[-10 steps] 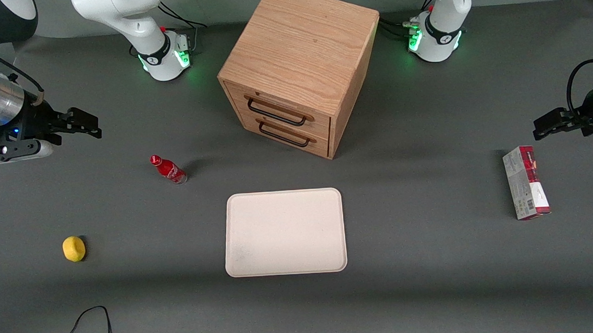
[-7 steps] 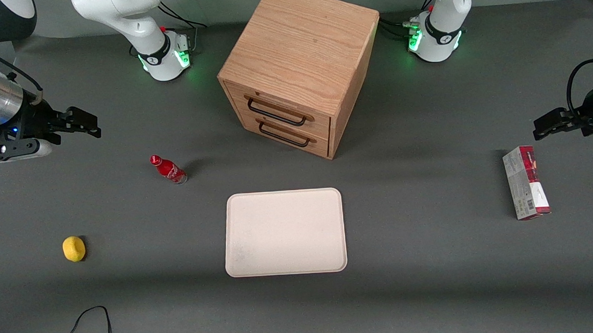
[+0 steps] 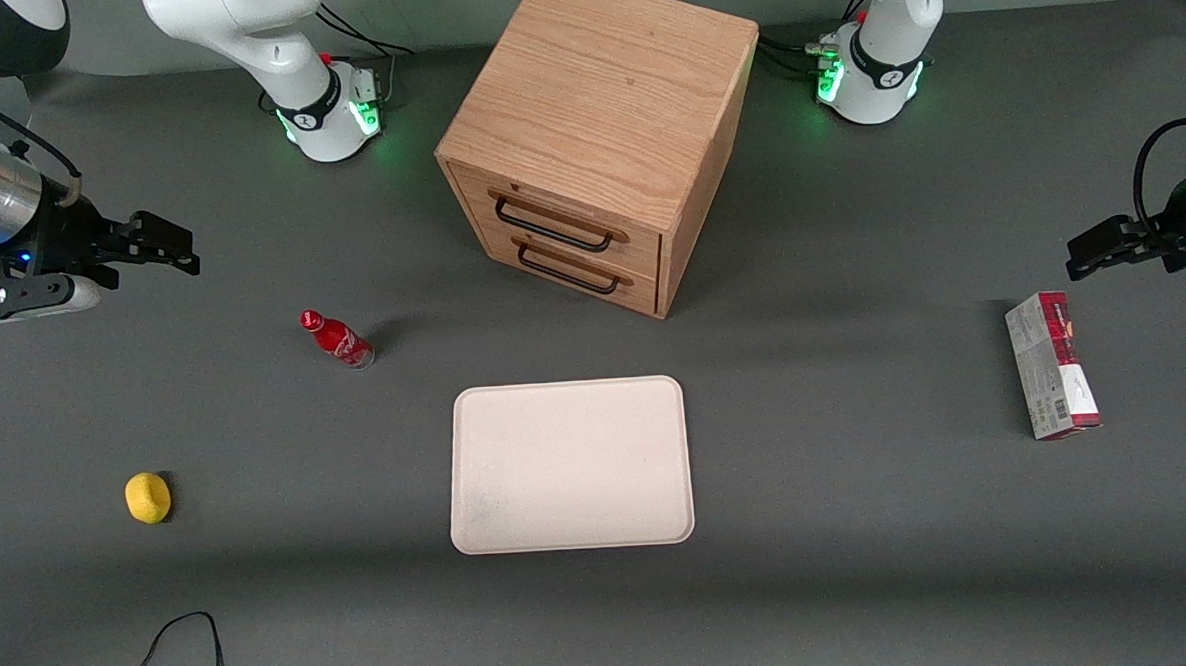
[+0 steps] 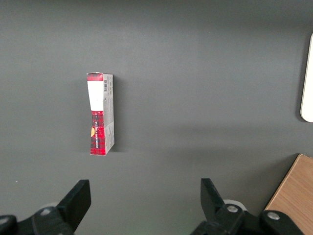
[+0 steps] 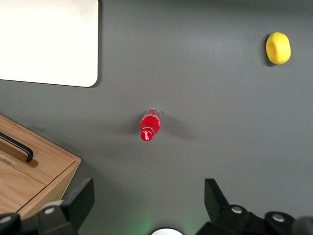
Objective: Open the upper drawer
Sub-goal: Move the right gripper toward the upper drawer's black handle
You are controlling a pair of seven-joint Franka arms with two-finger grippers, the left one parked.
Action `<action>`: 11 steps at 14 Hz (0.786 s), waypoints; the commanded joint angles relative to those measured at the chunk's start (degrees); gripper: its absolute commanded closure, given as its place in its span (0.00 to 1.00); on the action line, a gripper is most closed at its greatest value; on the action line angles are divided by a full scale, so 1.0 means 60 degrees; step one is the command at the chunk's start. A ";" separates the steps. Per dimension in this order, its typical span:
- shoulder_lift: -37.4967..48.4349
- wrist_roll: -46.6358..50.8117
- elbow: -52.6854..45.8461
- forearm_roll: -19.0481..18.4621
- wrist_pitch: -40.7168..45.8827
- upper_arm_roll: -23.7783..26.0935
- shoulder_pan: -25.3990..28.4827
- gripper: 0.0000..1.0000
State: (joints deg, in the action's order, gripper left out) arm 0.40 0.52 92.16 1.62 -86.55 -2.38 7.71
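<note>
Currently my gripper (image 3: pixel 171 243) hangs above the table (image 3: pixel 863 561) toward the working arm's end, jaws spread wide and holding nothing. I see the upper drawer (image 3: pixel 558 221) closed in the oak cabinet (image 3: pixel 603 102), well apart from it.

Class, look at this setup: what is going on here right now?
The right arm's gripper hangs above the table at the working arm's end, jaws open and holding nothing, well away from the wooden cabinet. The upper drawer is shut, its black handle untouched, as is the lower drawer. A red bottle, a lemon and a pale tray sit apart on the table.
</note>
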 commanded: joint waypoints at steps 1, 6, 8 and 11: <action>-0.0519 0.0088 -0.0506 -0.0124 0.0128 0.0292 0.0251 0.00; -0.1543 0.0088 -0.1091 -0.0036 -0.0004 0.0308 0.1729 0.00; -0.1968 0.0089 -0.1399 -0.0021 -0.0048 0.0323 0.2272 0.00; -0.2745 0.0132 -0.2131 0.0328 -0.0048 0.0483 0.2655 0.00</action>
State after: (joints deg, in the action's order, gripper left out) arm -11.96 0.55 84.78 1.98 -87.73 0.28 22.80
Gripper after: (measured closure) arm 0.000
